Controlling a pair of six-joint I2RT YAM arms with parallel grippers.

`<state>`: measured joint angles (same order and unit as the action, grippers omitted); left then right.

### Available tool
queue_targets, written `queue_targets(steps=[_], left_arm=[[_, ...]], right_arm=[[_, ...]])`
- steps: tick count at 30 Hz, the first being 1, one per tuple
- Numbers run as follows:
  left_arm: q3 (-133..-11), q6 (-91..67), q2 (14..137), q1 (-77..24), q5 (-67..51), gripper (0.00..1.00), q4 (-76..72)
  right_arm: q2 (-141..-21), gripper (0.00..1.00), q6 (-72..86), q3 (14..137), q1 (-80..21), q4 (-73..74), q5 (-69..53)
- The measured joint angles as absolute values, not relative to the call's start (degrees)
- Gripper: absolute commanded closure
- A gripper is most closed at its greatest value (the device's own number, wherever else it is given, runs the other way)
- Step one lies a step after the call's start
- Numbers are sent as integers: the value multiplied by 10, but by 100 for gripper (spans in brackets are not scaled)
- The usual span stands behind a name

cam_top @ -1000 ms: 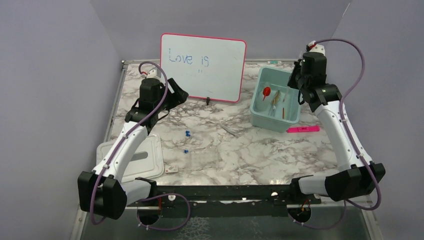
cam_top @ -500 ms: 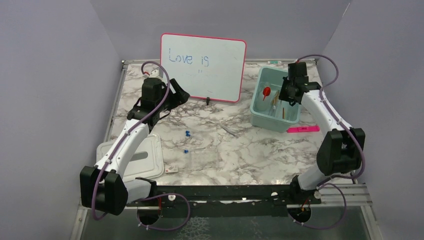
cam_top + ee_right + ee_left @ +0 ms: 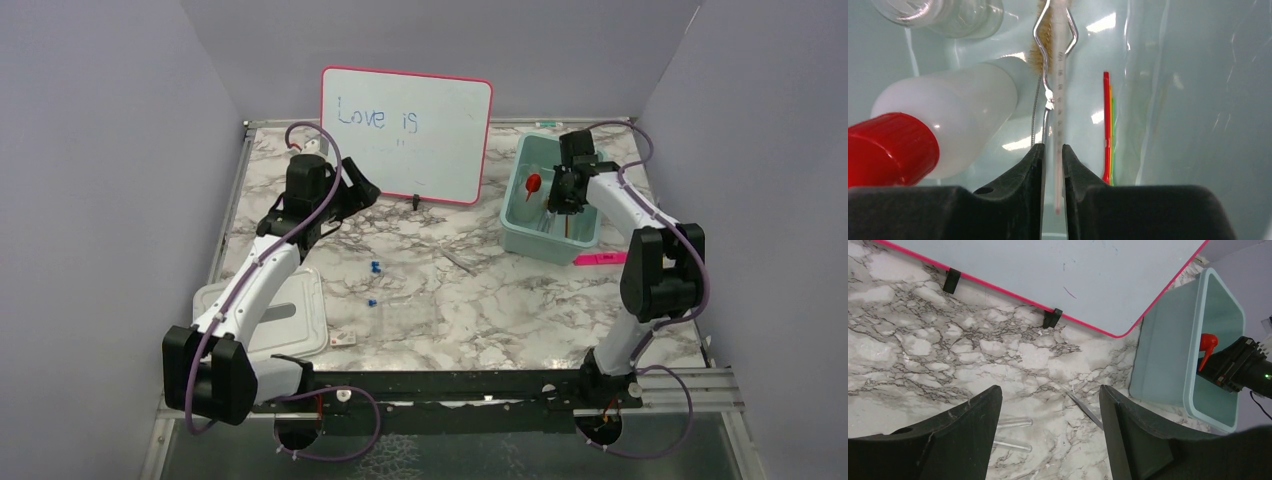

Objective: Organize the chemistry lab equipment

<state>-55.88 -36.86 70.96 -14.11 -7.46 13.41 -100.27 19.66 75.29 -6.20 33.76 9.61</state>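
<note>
Glass rod [image 3: 1060, 75] between right pincer [image 3: 1053, 148] jaws

Marble table [image 3: 500, 310]. A pink-framed whiteboard [image 3: 405, 135] stands at the rear. Right of the whiteboard: teal bin [image 3: 545, 243], with pink marker [image 3: 606, 258] nearer. In front of the whiteboard: metal tongs [image 3: 460, 262], blue-capped tubes [image 3: 375, 267], clear rack [image 3: 408, 320]. Front-left: white lid [image 3: 270, 320].

Pink-framed whiteboard [image 3: 405, 135] standing rear centre on marble table [image 3: 500, 310]; teal plastic bin [image 3: 535, 240] sitting just right of it. In bin, clear squeeze bottle with red nozzle [image 3: 948, 120] lying left of wire brush [image 3: 1037, 60]. Pink marker [image 3: 606, 258] lying before bin. Blue-capped tubes [image 3: 375, 267] lying mid-table, clear rack [image 3: 405, 320] just before them.
</note>
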Motion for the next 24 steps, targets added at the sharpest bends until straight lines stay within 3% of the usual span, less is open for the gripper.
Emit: queue_targets(steps=[8,15,24], left_arm=[[-598,-354,719,-141,-73,26,140],[-605,-347,719,-141,-68,26,145],[-596,-347,698,-141,-44,26,147]], right_arm=[[-1002,67,203,799,-62,357,96],[-903,58,182,800,-76,361,78],[-777,45,114,784,-258,327,63]])
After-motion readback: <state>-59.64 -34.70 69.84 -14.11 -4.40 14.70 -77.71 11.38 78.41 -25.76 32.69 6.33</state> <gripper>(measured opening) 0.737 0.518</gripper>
